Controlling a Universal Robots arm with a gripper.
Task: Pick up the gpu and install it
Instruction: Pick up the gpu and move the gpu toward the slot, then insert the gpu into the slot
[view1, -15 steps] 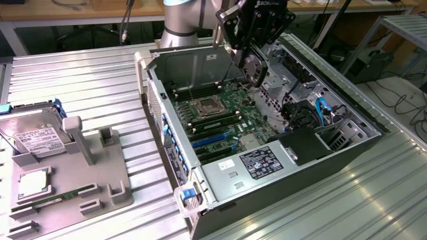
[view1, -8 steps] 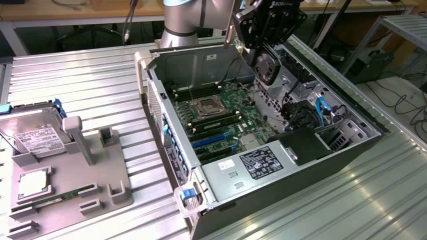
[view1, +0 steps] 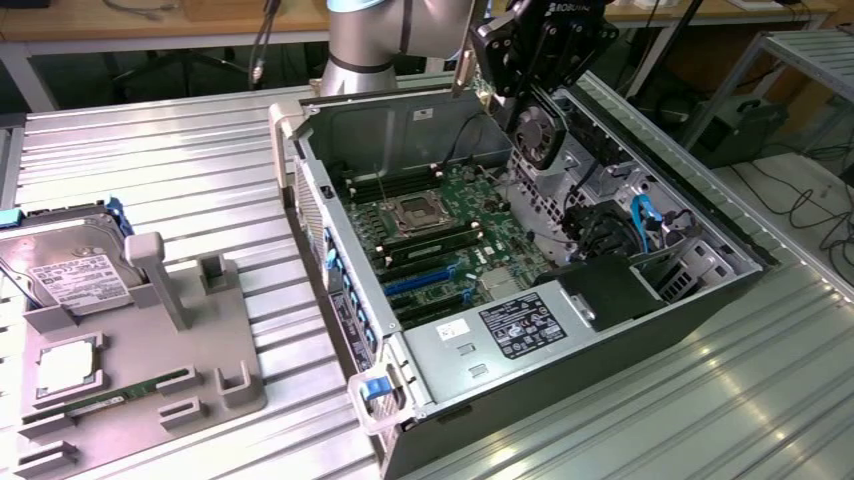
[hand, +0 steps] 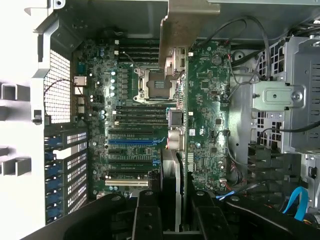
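My gripper (view1: 531, 95) hangs over the open computer case (view1: 340, 300), shut on the gpu (view1: 543, 135), a dark card with a round fan and a silvery bracket strip (view1: 467, 60) at one end. The card is held on edge above the motherboard (view1: 447, 225), apart from it. In the wrist view the gpu (hand: 176, 150) appears edge-on between my black fingers (hand: 146, 215), my gripper (hand: 172, 212) closed around it. Its bracket (hand: 185, 25) points toward the case's far side wall. The blue expansion slot (hand: 132, 141) lies just beside the card's line.
A grey fixture (view1: 200, 340) at the exterior view's left carries a hard drive (view1: 74, 270), a green memory stick (view1: 114, 395) and a silver square chip (view1: 67, 365). Inside the case are drive cages (hand: 280, 100), blue cables (view1: 645, 220) and a labelled power supply (view1: 521, 325).
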